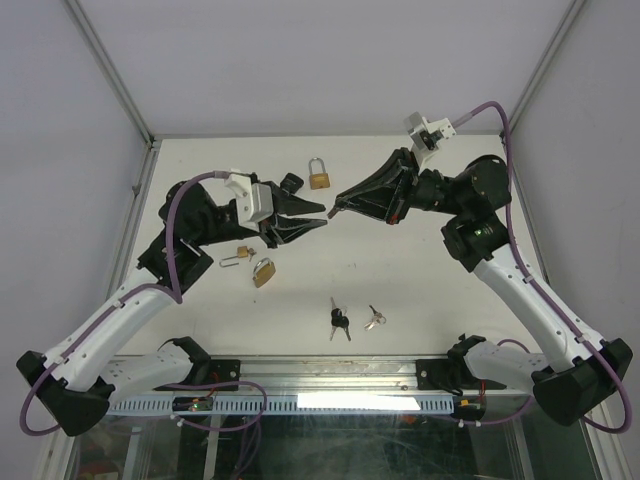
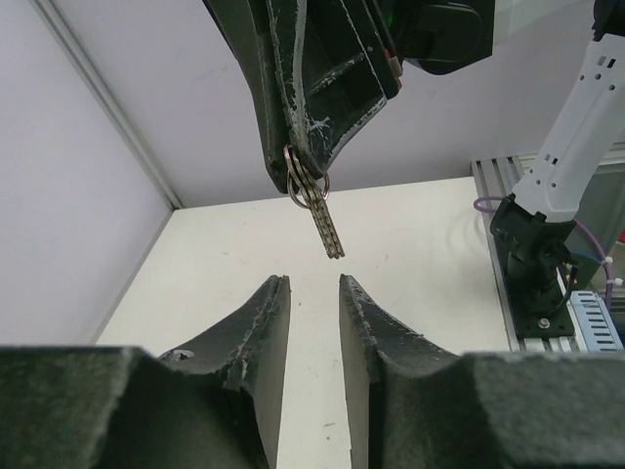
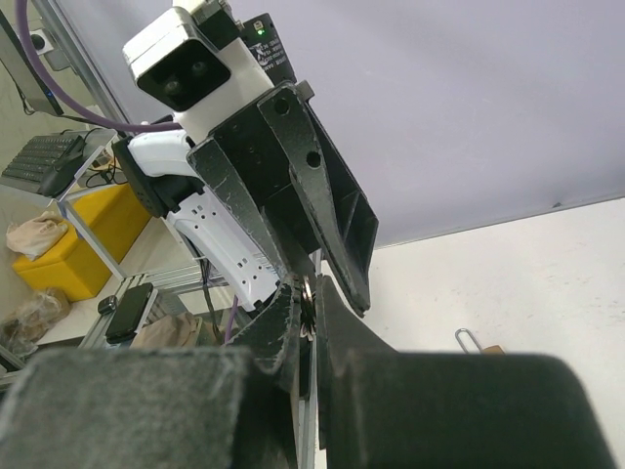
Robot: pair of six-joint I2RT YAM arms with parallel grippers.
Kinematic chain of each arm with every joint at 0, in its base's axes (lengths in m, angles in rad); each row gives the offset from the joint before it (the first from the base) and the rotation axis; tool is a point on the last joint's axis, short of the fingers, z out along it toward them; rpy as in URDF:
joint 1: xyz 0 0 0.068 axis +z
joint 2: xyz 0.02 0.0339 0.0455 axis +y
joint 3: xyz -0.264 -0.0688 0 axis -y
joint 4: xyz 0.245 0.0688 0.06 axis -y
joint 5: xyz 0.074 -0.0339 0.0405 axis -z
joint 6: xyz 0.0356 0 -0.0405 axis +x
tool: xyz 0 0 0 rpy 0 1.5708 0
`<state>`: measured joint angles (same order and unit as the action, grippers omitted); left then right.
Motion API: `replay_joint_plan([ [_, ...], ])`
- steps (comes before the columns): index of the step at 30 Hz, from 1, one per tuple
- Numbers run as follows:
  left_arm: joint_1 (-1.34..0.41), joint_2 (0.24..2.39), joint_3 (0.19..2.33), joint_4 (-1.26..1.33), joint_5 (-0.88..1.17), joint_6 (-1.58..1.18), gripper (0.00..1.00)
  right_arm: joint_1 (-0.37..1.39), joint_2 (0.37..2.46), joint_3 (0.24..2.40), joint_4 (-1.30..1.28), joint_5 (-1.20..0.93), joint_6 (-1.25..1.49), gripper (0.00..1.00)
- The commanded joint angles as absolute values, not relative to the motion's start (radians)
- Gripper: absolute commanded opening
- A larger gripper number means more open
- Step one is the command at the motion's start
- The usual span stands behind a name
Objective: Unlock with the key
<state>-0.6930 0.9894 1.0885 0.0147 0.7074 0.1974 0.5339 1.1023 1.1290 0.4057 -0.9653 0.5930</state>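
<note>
The left claw [image 2: 311, 285] stood open and empty under the keys [image 2: 327, 227], which the closed right claw [image 2: 305, 161] needed to pinch firmly.

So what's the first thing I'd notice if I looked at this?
Two black robot grippers meet nose to nose over the table. The right gripper pinches keys on a ring, dangling right in front of the left gripper, whose jaws stand apart and empty. Brass padlocks lie on the table, one at the back, two on the left.
</note>
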Motion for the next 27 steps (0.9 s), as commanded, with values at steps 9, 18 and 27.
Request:
replay_joint_plan([
  [9,-0.694,1.072,1.153,0.102,0.780,0.016,0.35,0.535,1.078,1.163,0.436,-0.957,0.581,0.00],
  [18,-0.694,1.066,1.157,0.136,0.787,0.002,0.30,0.535,1.078,1.159,0.377,-0.942,0.524,0.00],
  [27,-0.694,1.070,1.149,0.163,0.802,-0.040,0.35,0.534,1.091,1.166,0.359,-0.930,0.496,0.00],
])
